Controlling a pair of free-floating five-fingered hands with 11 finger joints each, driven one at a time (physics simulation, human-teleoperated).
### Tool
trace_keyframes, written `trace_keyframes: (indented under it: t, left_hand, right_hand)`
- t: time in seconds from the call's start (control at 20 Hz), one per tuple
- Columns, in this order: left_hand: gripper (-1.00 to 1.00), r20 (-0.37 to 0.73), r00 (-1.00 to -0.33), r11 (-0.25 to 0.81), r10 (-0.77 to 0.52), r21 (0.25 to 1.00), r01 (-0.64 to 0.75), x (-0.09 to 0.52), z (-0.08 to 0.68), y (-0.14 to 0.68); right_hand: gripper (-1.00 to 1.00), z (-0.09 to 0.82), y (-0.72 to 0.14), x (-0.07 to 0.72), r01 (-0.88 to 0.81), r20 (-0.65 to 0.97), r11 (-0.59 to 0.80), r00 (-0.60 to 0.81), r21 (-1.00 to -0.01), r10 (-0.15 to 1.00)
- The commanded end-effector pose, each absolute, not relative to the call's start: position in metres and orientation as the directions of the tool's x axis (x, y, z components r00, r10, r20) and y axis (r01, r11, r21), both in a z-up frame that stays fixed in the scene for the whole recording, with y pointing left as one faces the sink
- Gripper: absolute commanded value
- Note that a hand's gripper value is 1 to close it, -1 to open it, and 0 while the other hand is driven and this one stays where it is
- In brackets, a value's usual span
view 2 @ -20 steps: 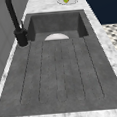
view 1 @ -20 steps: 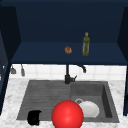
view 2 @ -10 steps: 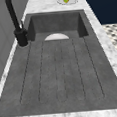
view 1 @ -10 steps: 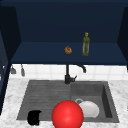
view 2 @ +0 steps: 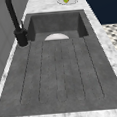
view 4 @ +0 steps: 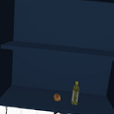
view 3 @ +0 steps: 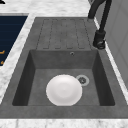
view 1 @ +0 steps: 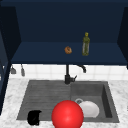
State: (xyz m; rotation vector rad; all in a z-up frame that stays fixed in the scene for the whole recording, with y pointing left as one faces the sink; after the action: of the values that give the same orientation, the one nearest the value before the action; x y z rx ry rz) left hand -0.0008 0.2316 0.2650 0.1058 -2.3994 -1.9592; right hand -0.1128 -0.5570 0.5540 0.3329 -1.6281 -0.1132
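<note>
A black hand sits at the lower left of the front view, over the front edge of the sink. I cannot tell if its fingers are apart or together. Just right of it is a big red ball. Further right, a white plate lies in the sink bowl, touching the ball's edge in the picture.

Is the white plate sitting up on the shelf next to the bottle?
No, the white plate lies down in the sink basin, beside the drain.

No readable text, labels, numbers or signs anywhere.
</note>
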Motion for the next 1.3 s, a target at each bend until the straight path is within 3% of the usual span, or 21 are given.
trace_keyframes:
  t: [0.0, 0.25, 0.3, 0.6, 1.25]
  left_hand:
    - [0.0, -0.011, -0.997, 0.199, -0.079, 0.98, -0.026, -0.001, 0.265, 0.232]
    - [0.0, -0.011, -0.997, 0.199, -0.079, 0.98, -0.026, -0.001, 0.265, 0.232]
    - [0.0, -0.011, -0.997, 0.199, -0.079, 0.98, -0.026, -0.001, 0.265, 0.232]
    - [0.0, -0.011, -0.997, 0.199, -0.079, 0.98, -0.026, -0.001, 0.265, 0.232]
    - [0.0, -0.011, -0.997, 0.199, -0.079, 0.98, -0.026, -0.001, 0.265, 0.232]
  right_hand:
    - [1.0, 0.547, -0.588, -0.112, -0.145, 0.958, 0.951, -0.049, 0.272, -0.281]
    - [1.0, 0.546, -0.628, -0.104, -0.231, 0.956, 0.935, -0.054, 0.269, -0.289]
    - [-1.0, 0.543, -0.636, -0.099, -0.253, 0.956, 0.929, -0.047, 0.27, -0.291]
    - [-1.0, 0.519, -0.638, -0.113, -0.35, 0.928, 0.875, -0.04, 0.335, -0.371]
    - [-1.0, 0.45, -0.679, -0.114, -0.5, 0.941, 0.813, 0.013, 0.299, -0.339]
